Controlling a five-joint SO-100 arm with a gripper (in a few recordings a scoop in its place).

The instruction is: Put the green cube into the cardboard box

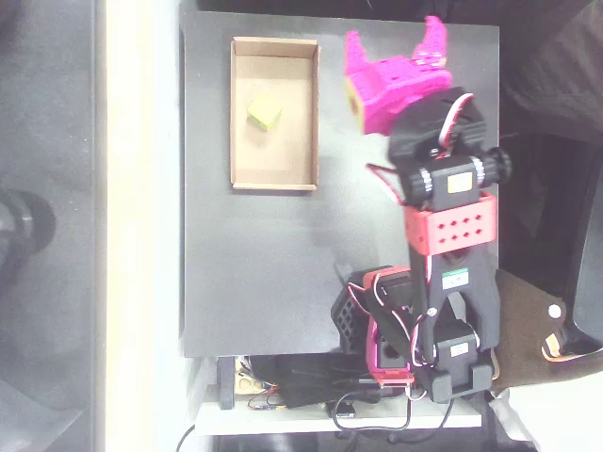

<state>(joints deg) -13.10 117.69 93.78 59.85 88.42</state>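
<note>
**Cube in the box**

In the overhead view the cube lies on the box floor, near its middle. The gripper, at the box's 3 o'clock, is spread wide and empty.

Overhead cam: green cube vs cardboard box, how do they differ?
Colour: the small lime-green cube is bright yellow-green; the shallow tan cardboard box is light brown.
Size: the cube is far smaller than the box.
Form: the cube is a solid block; the box is an open tray with low walls.
Pose: the cube lies skewed to the box's walls, inside it on the floor.
Shared: both matte and plain.
</note>
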